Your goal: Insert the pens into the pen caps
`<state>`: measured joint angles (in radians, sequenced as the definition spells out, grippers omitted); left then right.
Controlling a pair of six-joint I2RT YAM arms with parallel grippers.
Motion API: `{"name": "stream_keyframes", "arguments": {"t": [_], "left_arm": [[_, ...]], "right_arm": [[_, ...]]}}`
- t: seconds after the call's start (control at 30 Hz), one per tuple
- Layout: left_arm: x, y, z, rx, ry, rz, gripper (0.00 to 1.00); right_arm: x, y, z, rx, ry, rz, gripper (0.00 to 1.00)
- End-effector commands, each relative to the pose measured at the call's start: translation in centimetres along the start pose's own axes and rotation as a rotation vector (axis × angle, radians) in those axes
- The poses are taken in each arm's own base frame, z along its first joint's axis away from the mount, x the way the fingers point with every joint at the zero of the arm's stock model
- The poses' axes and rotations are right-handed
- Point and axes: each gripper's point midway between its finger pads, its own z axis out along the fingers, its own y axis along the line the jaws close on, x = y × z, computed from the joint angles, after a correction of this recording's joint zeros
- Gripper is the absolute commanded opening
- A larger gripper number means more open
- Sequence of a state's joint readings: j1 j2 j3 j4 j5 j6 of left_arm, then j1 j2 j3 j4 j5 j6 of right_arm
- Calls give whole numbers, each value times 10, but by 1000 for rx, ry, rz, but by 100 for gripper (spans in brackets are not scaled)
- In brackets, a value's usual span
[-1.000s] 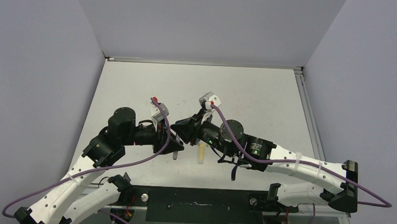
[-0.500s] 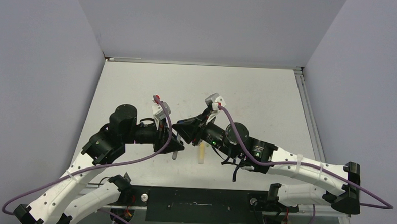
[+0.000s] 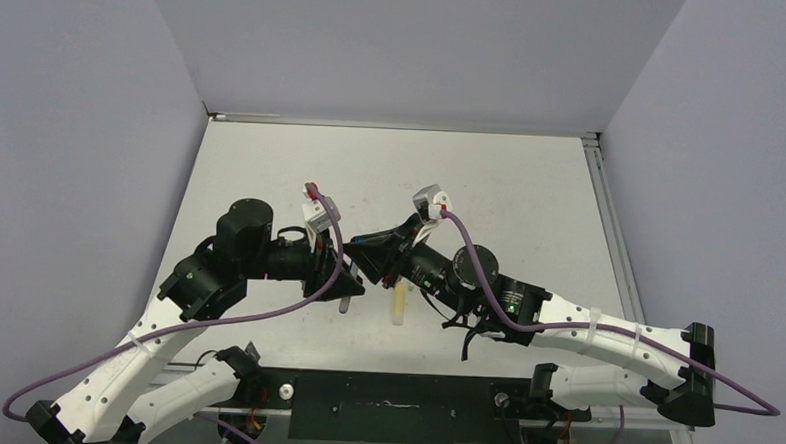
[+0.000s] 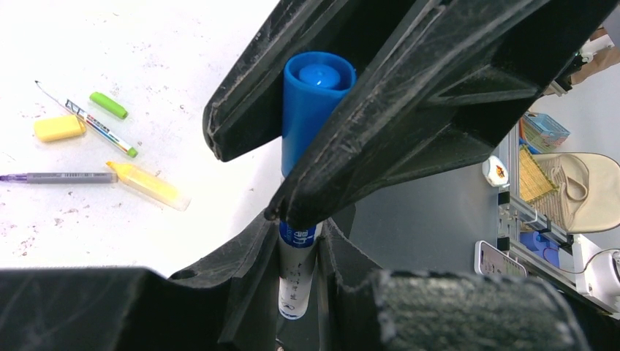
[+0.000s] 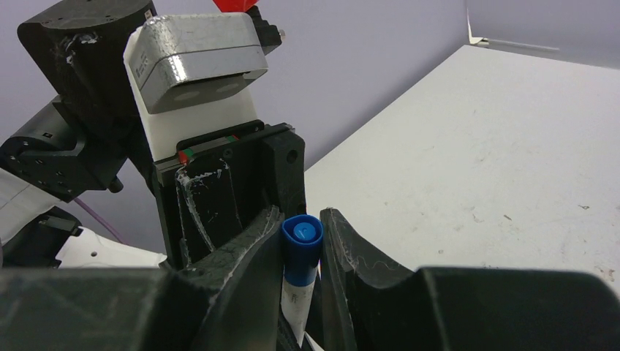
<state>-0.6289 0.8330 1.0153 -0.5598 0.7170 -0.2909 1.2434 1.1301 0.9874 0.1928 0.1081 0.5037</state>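
Both over white table [image 3: 531, 188]: left hand [image 4: 298, 228] grips pen [image 4: 295, 285], right hand [image 5: 301, 221] grips blue cap [image 4: 314, 102].

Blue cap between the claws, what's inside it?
Only the white-grey pen shows, entering the blue cap from below. Its tip and how deep it sits cannot be seen, because the cap's wall covers them.

The left gripper [image 4: 298, 238] grips the white pen [image 4: 296, 281], right gripper [image 4: 289, 150] the blue cap [image 4: 318, 88].
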Motion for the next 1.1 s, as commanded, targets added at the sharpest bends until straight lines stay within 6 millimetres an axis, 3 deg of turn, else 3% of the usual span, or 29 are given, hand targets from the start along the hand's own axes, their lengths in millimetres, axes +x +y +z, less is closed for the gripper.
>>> {"name": "stream_keyframes", "arguments": {"t": [0.0, 0.13, 0.27, 0.53, 0.73, 0.97, 1.07], "left_arm": [[-166, -33, -44, -84, -566, 319, 0], [-172, -37, -45, -75, -577, 329, 0], [-170, -38, -43, -62, -568, 323, 0], [-128, -29, -30, -10, -481, 247, 0], [-90, -22, -23, 19, -411, 194, 0], [-57, -16, -16, 45, -347, 147, 0], [-46, -13, -15, 50, -322, 130, 0]], "right_arm": [[186, 4, -76, -109, 706, -33, 5], [189, 7, -78, -112, 710, -37, 5], [176, 5, -73, -81, 666, -48, 5], [125, 2, -49, 21, 503, -92, 5], [80, 12, -35, 42, 369, -81, 5], [69, 17, -20, 55, 330, -79, 5], [64, 20, -15, 54, 315, -84, 12]]}}
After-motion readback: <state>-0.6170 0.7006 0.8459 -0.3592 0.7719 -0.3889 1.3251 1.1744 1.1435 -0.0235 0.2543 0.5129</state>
